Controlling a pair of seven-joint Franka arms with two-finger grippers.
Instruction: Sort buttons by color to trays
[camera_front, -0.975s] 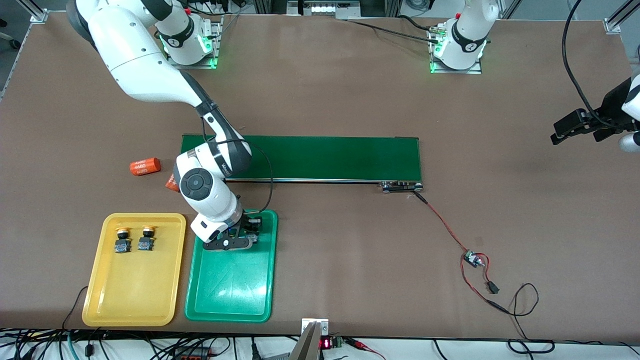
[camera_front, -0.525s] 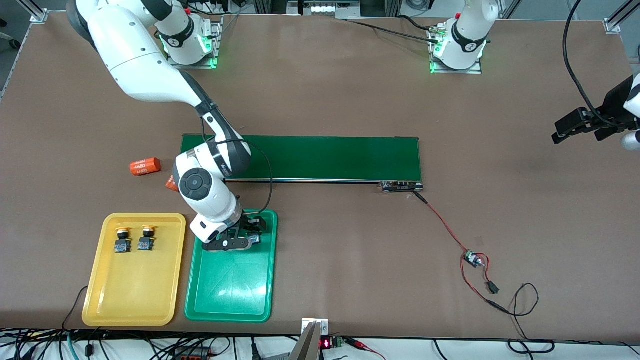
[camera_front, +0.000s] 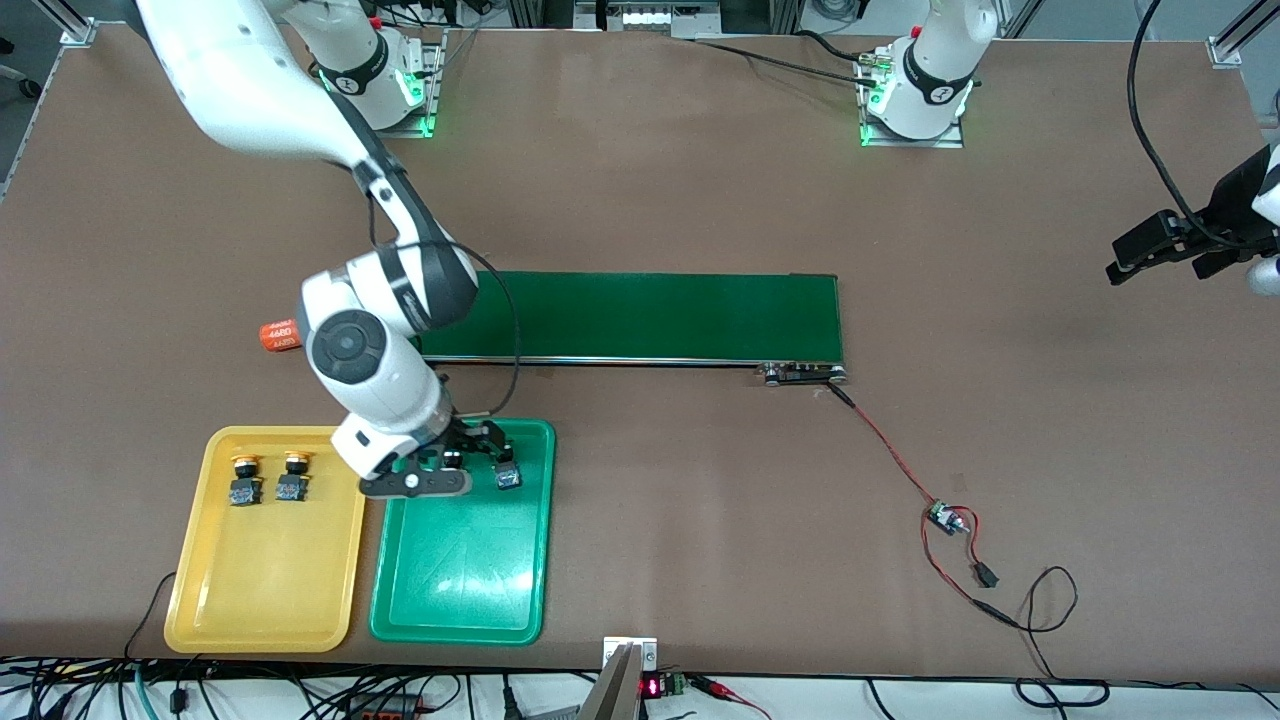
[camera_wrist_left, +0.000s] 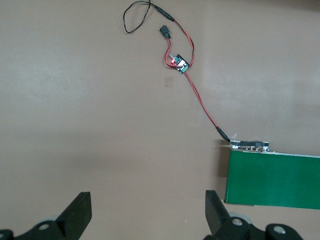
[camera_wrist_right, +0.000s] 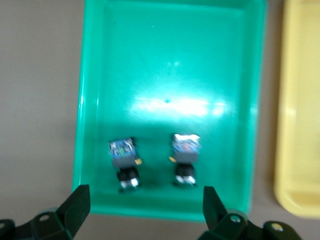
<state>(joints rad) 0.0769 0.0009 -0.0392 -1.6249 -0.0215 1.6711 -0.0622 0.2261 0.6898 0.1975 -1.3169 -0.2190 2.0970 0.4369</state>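
Since a second ago the right gripper (camera_front: 470, 447) has let go and lifted off the green tray (camera_front: 460, 585), sliding toward the yellow tray (camera_front: 262, 590); its jaws, closed around a button then, now stand spread and empty.

Taking the front view from its left edge: an orange cylinder (camera_front: 275, 335) lies on the table (camera_front: 640, 200) above the yellow tray and is now half hidden by the right arm. The yellow tray holds both yellow-capped buttons (camera_front: 268, 477) side by side at its end nearest the conveyor belt (camera_front: 640, 317). Just beside it, the green tray carries both green-capped buttons (camera_wrist_right: 155, 162), also at the end nearest the belt; one (camera_front: 507, 474) shows clear of the gripper. Well away from the trays, past the belt's end, the left gripper (camera_front: 1160, 245) waits over bare table, jaws spread wide and holding nothing.

By my reading the sort is complete: four buttons, each in the tray of its colour, none left on belt or table.
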